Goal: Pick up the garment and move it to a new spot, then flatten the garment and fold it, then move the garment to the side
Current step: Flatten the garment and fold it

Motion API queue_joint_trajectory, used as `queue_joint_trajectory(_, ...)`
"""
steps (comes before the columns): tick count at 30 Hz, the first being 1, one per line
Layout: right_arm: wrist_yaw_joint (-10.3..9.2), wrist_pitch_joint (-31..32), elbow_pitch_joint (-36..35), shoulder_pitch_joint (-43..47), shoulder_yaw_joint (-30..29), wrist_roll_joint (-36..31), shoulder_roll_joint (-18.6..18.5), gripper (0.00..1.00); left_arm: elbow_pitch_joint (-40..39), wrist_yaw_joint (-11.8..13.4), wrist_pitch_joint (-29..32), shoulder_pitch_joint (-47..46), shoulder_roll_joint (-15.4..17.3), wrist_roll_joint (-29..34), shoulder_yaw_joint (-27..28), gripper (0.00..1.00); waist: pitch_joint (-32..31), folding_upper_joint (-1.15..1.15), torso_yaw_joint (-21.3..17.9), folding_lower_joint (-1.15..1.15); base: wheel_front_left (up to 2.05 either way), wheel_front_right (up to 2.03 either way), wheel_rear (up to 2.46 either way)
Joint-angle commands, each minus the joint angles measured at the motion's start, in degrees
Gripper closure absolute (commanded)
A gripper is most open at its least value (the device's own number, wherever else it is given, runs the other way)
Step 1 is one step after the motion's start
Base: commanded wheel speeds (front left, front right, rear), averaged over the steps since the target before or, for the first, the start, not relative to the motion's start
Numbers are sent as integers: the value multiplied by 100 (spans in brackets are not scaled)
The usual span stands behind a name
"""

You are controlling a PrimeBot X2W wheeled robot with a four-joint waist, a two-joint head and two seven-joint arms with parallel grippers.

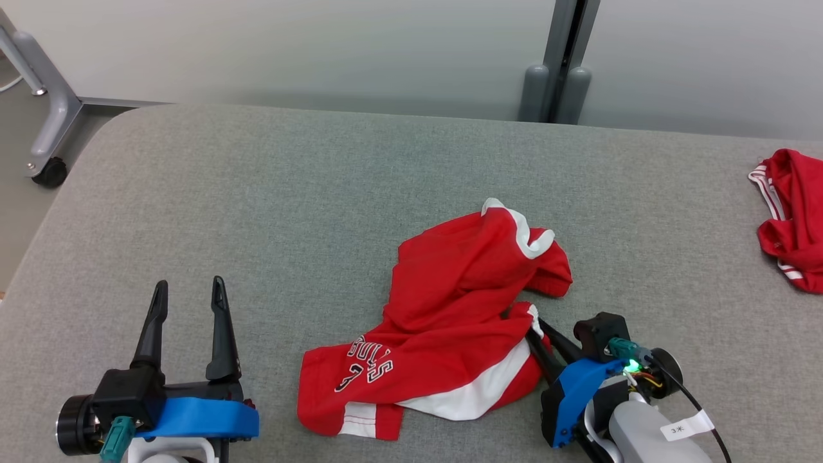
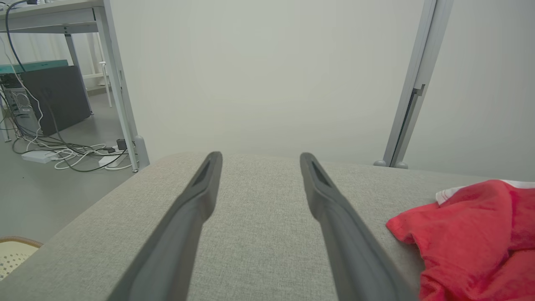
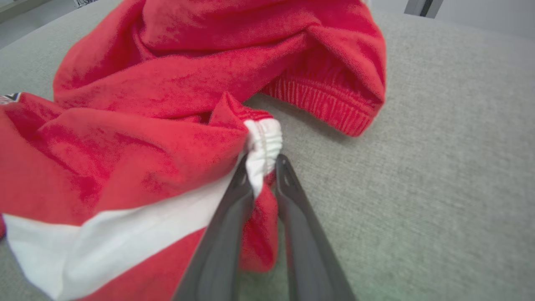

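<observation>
The garment, red shorts with white trim and a printed number, lies crumpled on the grey padded table a little right of centre. My right gripper sits at the garment's right side. In the right wrist view its two fingers are pinched on a bunched fold of red cloth and white elastic trim of the garment, the right gripper nearly closed. My left gripper stands open at the lower left, nothing between its fingers. In the left wrist view the left gripper is apart from the garment.
Another red piece of clothing with white stripes lies at the table's right edge. A grey post stands behind the table, and a wheeled frame leg beyond its left corner. Cables and a desk occupy the floor at left.
</observation>
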Motion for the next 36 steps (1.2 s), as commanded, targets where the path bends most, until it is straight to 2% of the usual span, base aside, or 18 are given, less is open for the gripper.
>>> queue_joint_trajectory(1,1,-77,33,-100,25,60,11,100,7,24,-26,-91,-8,-14,-7,0,-11,0,-19,-1,0,0,0)
queue_joint_trajectory(6,1,-225,-63,2,58,157,-159,100,17,46,-26,30,-9,-31,14,0,-112,0,-110,-1,0,0,0)
queue_joint_trajectory(11,1,-257,-654,533,-212,236,-486,100,9,58,-26,144,-9,-60,20,0,-238,0,-244,-1,0,0,0)
queue_joint_trajectory(17,1,-173,-1814,1583,-686,195,-690,100,24,80,-26,239,-8,-110,-24,0,-342,0,-405,-1,0,0,0)
queue_joint_trajectory(20,1,101,-2542,2209,-939,125,-620,100,21,93,-26,246,-8,-111,-65,0,-374,0,-435,-1,0,0,0)
queue_joint_trajectory(21,1,346,-3080,2646,-1075,16,-545,100,23,100,-25,238,-8,-115,-72,0,-382,0,-451,-1,0,0,0)
queue_joint_trajectory(24,1,730,-3891,3235,-1218,-133,-412,100,11,98,-26,242,-8,-117,-65,0,-386,0,-484,-1,0,0,0)
queue_joint_trajectory(25,1,853,-4143,3415,-1254,-186,-369,62,8,95,-26,242,-9,-115,-64,0,-383,0,-492,-1,0,0,0)
queue_joint_trajectory(26,1,950,-4381,3549,-1308,-225,-315,0,3,94,-26,242,-8,-112,-58,0,-382,0,-500,-1,0,0,0)
queue_joint_trajectory(30,1,1257,-5101,3830,-1568,-389,-214,0,-11,82,-26,255,-7,-90,-36,0,-369,0,-549,-1,0,0,0)
queue_joint_trajectory(36,1,1292,-5746,3637,-1970,-446,-155,0,5,46,-26,257,-7,-43,5,0,-382,0,-571,-1,0,0,0)
